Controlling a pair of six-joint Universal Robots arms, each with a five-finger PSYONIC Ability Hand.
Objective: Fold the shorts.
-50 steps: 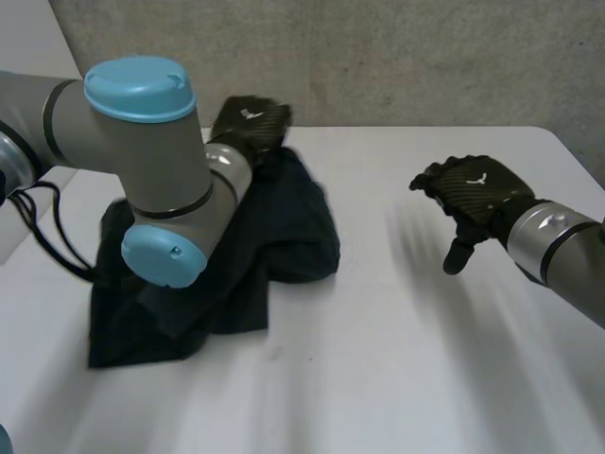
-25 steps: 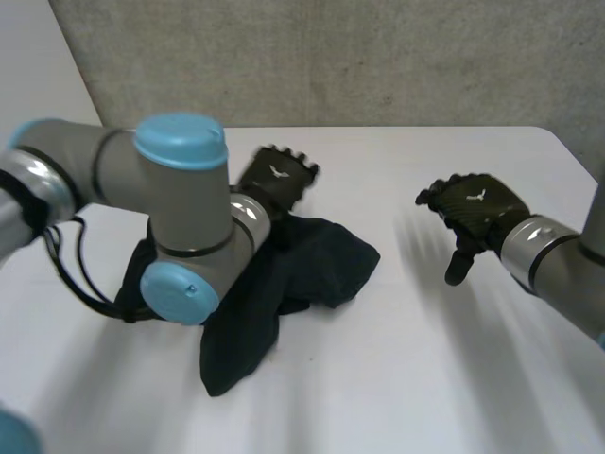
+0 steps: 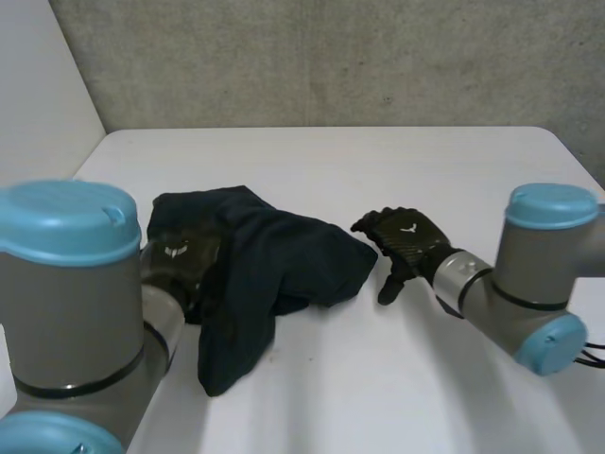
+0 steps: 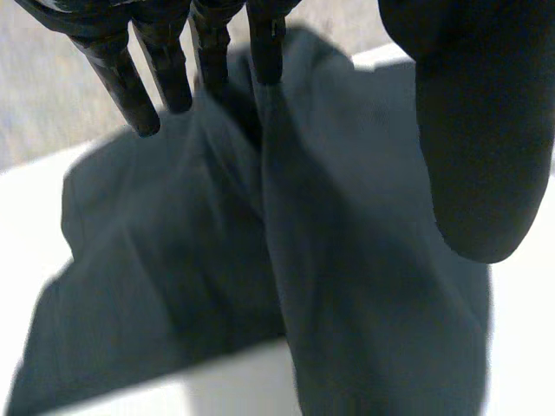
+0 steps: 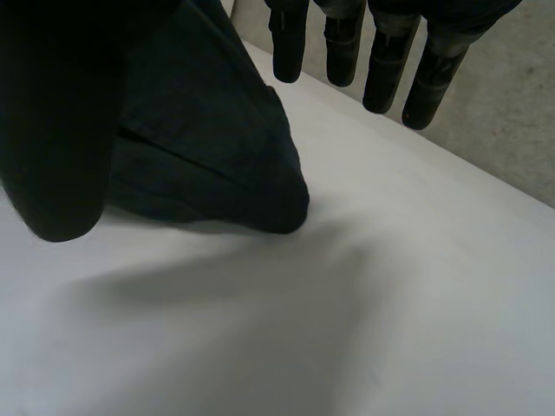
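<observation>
The dark navy shorts (image 3: pixel 274 265) lie crumpled in a heap on the white table (image 3: pixel 378 388), left of the middle. My left hand (image 3: pixel 177 263) moves above the heap's left side. In the left wrist view its fingers (image 4: pixel 121 78) are straight and its thumb (image 4: pixel 486 130) stands apart over the shorts (image 4: pixel 347 260), holding nothing. My right hand (image 3: pixel 405 241) hovers just right of the shorts' right end. Its fingers (image 5: pixel 381 61) are straight, its thumb (image 5: pixel 61 130) spread, and a rounded fold of the shorts (image 5: pixel 217 165) lies beside the thumb.
My left arm's big elbow (image 3: pixel 76 312) stands at the front left beside the heap. My right arm's elbow (image 3: pixel 544 274) stands at the right. White tabletop stretches in front of and to the right of the shorts. A grey wall (image 3: pixel 331 57) backs the far edge.
My left hand has let go of the shorts and drawn back from their far side to their left. The cloth has dropped into a heap. My right hand has moved in to its right end.
</observation>
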